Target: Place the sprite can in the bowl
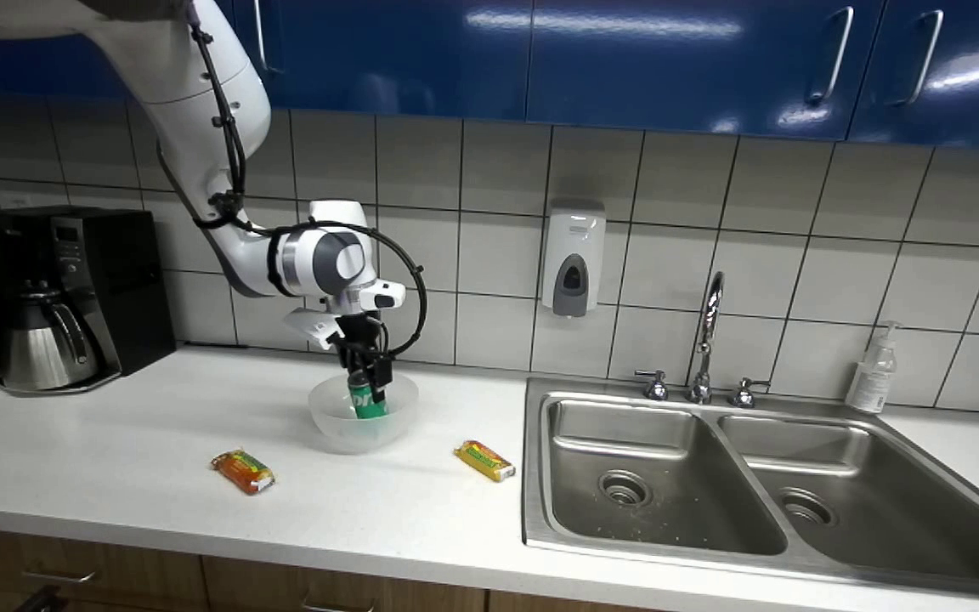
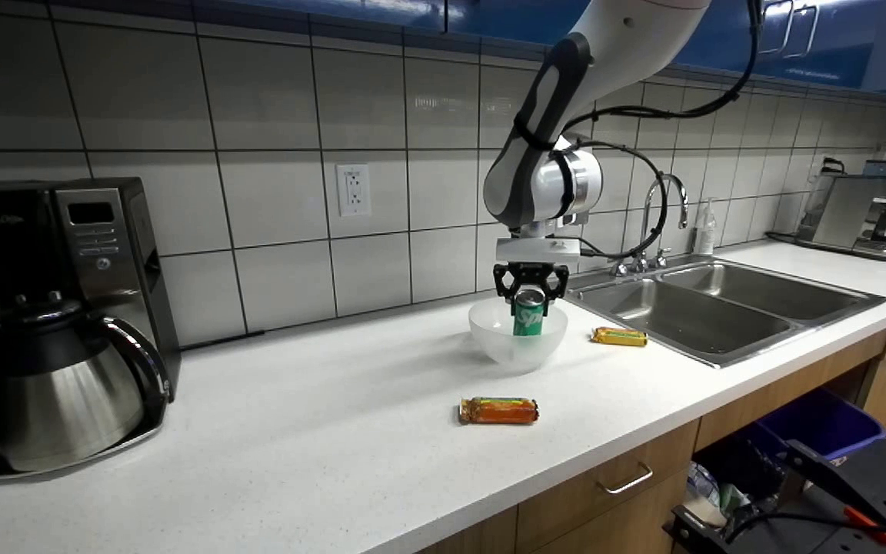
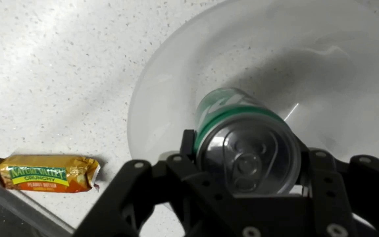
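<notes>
The sprite can (image 2: 528, 317) is green with a silver top. It is inside the bowl (image 2: 489, 338), a whitish translucent round bowl on the counter. The can (image 1: 365, 401) and bowl (image 1: 332, 425) also show in an exterior view. My gripper (image 2: 529, 306) points down into the bowl, one finger on each side of the can, apparently touching it. In the wrist view the can (image 3: 245, 148) sits between the fingers of my gripper (image 3: 246, 149), its lid toward the camera. The bowl (image 3: 163, 85) surrounds it. Whether the can's base touches the bowl's floor cannot be told.
An orange packet (image 1: 243, 471) and a yellow packet (image 1: 485, 460) lie flat on the counter, on either side of the bowl. A steel double sink (image 1: 659, 476) with a faucet (image 1: 708, 331) is beyond the yellow packet. A coffee maker (image 2: 97, 254) stands at the opposite end.
</notes>
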Action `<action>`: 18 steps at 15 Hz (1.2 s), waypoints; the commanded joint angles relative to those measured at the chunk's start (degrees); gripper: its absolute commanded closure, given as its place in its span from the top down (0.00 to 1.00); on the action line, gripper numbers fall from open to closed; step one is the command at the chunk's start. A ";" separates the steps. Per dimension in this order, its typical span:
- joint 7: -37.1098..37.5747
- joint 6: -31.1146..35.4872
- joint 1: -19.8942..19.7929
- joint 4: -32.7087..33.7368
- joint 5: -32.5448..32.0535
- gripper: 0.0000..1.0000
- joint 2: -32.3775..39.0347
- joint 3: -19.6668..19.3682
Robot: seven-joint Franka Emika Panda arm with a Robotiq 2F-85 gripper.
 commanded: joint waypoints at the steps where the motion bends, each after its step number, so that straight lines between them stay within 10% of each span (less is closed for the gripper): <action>1: -0.16 -2.36 -2.47 3.42 3.64 0.39 2.48 1.57; 11: -0.23 -3.69 -4.42 5.84 8.59 0.39 5.13 2.30; 12: 0.21 -3.72 -4.17 5.84 8.50 0.89 5.19 1.98; 18: 0.15 -3.62 -3.59 4.83 7.99 1.00 4.01 1.52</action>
